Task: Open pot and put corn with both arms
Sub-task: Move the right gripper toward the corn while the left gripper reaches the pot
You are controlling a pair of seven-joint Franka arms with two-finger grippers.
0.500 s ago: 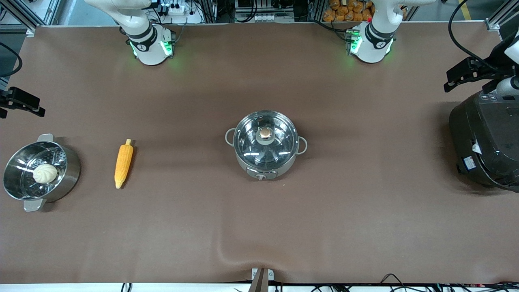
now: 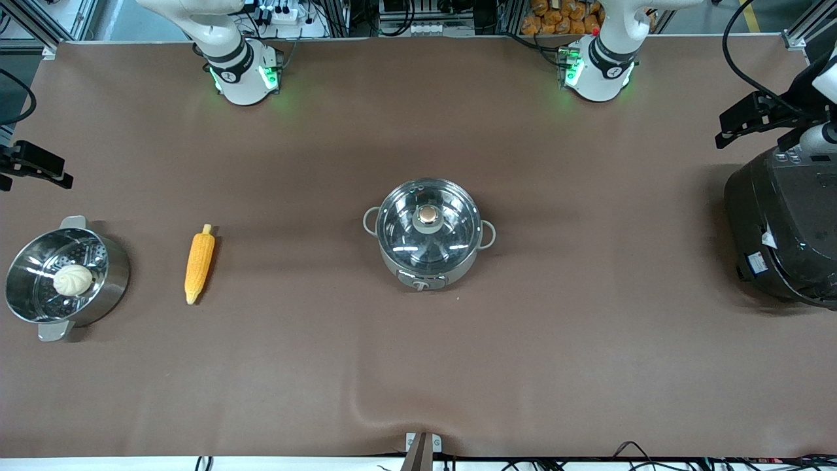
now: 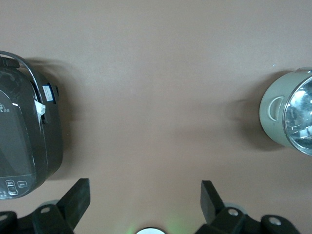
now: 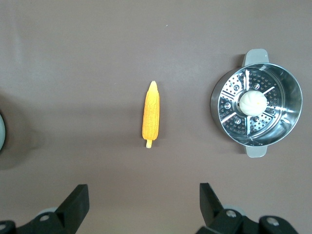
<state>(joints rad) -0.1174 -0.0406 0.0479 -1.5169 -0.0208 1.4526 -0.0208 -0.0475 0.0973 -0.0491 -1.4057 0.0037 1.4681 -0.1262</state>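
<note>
Pot: the pot (image 2: 428, 233) stood at the centre of the front view, its glass lid (image 2: 428, 229) seated on it with the coppery knob (image 2: 427, 214) on top and the control knob (image 2: 422, 284) on the side facing the front camera; in the left wrist view its rim showed at the frame's edge (image 3: 287, 117).
Corn: the corn (image 2: 199, 264) lay flat on the table (image 2: 418, 366) in the middle-left of the front view, between the pot and the steamer pot, its pale stub end farther from the camera; the right wrist view showed it mid-frame (image 4: 151, 122).
Steamer pot: the steamer pot (image 2: 111, 278) sat at the right arm's end of the table, a white bun (image 2: 72, 280) on its perforated insert.
Black cooker: the black cooker (image 2: 781, 235) stood at the left arm's end of the table, at the front view's right edge.
Left gripper: the left gripper (image 3: 145, 204) was up above bare table between the cooker and the pot, fingers spread wide and grasping nothing.
Right gripper: the right gripper (image 4: 144, 204) was up above bare table beside the corn, fingers spread wide and grasping nothing.
Change from half a second earlier: none could be seen; pot, lid, corn, steamer pot and cooker lay in the same places, and both arms waited.
</note>
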